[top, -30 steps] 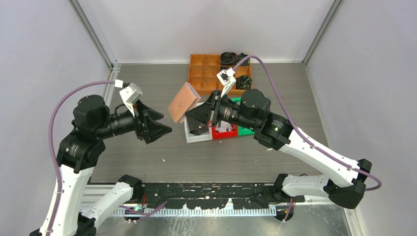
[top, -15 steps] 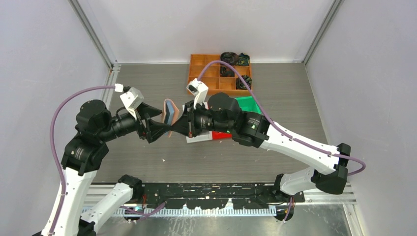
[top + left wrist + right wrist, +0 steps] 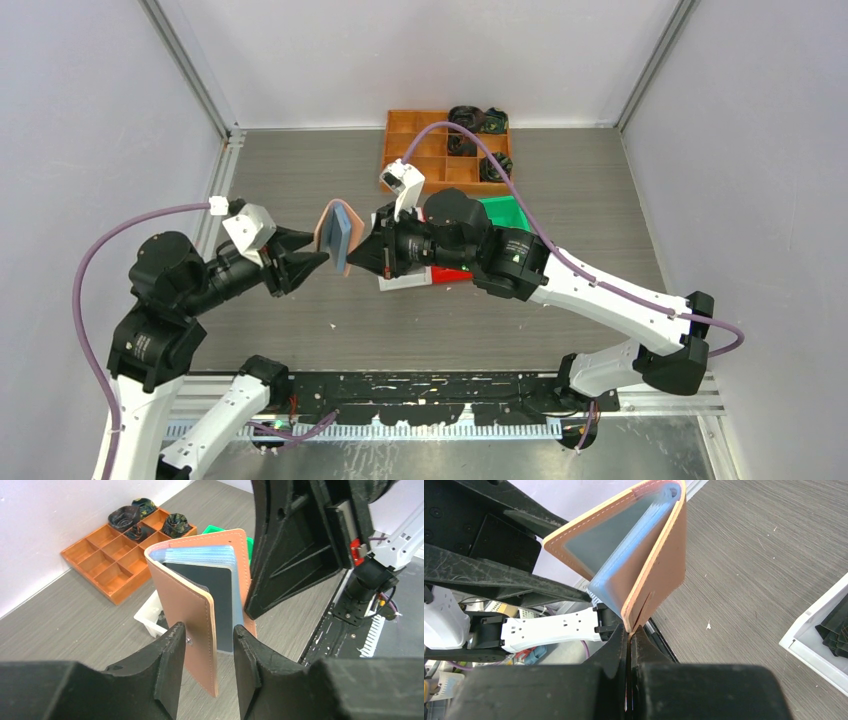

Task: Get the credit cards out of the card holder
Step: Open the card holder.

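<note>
The salmon-pink card holder (image 3: 335, 232) is held upright above the table, standing half open. My right gripper (image 3: 358, 255) is shut on the edge of its back cover (image 3: 659, 575). Pale blue clear pockets (image 3: 624, 565) fan out inside. One dark grey credit card (image 3: 220, 587) shows in a pocket behind the front cover (image 3: 187, 605). My left gripper (image 3: 209, 652) faces the holder from the left, open, with the front cover's free edge lined up in the gap between its fingers (image 3: 170, 662). I cannot tell whether they touch it.
An orange compartment tray (image 3: 415, 150) with dark rolled items sits at the back. Green (image 3: 508, 212), red (image 3: 450, 275) and white (image 3: 400, 282) bins lie under the right arm. The white bin (image 3: 809, 640) holds dark pieces.
The right arm swung the holder leftwards and has held it there since. The left gripper came up to the holder, then drew back a little down-left while its jaws narrowed.
</note>
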`<state>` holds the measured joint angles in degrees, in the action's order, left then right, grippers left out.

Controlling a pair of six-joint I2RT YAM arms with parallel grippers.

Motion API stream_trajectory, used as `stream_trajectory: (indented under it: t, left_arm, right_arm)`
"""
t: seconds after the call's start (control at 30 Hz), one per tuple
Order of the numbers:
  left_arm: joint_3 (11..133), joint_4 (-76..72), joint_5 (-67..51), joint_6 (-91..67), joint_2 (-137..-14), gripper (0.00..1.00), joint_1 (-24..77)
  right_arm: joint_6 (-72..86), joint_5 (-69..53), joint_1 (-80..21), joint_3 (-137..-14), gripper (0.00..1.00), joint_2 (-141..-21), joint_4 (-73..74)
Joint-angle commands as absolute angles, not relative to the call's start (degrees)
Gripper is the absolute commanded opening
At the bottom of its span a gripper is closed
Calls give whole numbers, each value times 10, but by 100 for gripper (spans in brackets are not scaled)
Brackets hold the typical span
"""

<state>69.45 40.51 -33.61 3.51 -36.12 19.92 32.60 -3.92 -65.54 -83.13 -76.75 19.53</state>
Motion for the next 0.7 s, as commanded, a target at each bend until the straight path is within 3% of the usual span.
stream_trajectory:
  t: [0.0,0.27,0.4,0.47,0.5,0.57,0.63,0.67]
  left_arm:
    - [691,363,-307,28,-366,40,200]
    - [683,345,-228,37,-365,21,201]
    - [686,333,-223,35,-361,1,200]
    - [688,324,-229,32,-358,0,201]
    - [690,319,-236,33,-357,0,201]
    - [697,319,-262,42,-358,0,200]
    - [713,337,-287,56,-363,0,200]
    - [723,353,-298,70,-369,0,200]
  right_arm:
    - [321,-43,-662,-851,1,-737,140]
    - [322,-59,-665,-813,1,-706,102]
    - [325,-72,-665,-798,1,-701,89]
    - [326,-68,-665,-790,1,-700,88]
    - [326,-65,-665,-784,7,-698,87]
    - [324,-49,-661,-771,31,-694,94]
    - [321,-26,-653,-762,44,-684,105]
    - [318,-8,-648,-755,56,-677,114]
